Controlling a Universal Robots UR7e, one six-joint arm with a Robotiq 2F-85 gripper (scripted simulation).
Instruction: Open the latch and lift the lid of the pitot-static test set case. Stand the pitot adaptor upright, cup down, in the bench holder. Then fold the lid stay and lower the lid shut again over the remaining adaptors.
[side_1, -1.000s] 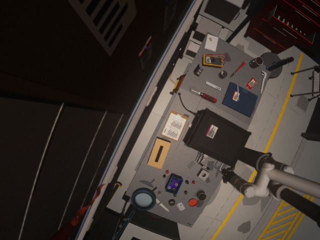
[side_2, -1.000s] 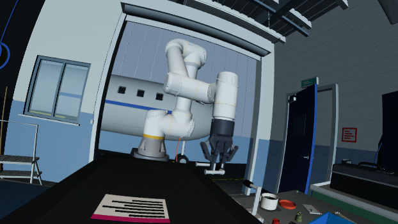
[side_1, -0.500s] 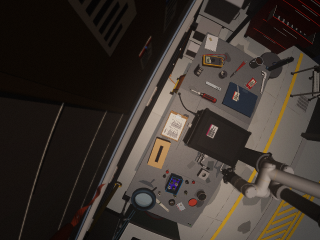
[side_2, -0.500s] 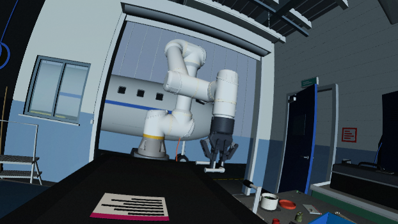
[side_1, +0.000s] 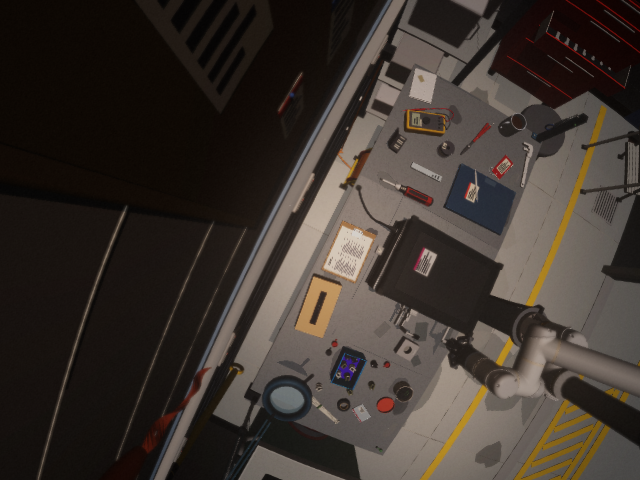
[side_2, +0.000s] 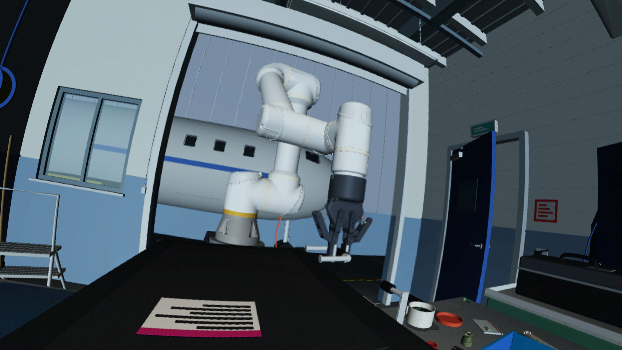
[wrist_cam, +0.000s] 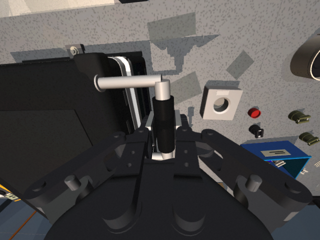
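Observation:
The inside of the black test set case is hidden under its raised lid, which bears a white label. My gripper hangs above the bench beside the case's open edge. Its fingers are clamped on the black grip of the case lid's handle. The handle's metal rod runs from the grip to the lid. The bench holder is a white square block with a round hole. It sits on the grey bench to the right of the handle in the wrist camera.
A blue open box sits near the holder. A dark cup, a red cap and small fittings lie around it. A clipboard, a tan box and a magnifier occupy the bench's far side.

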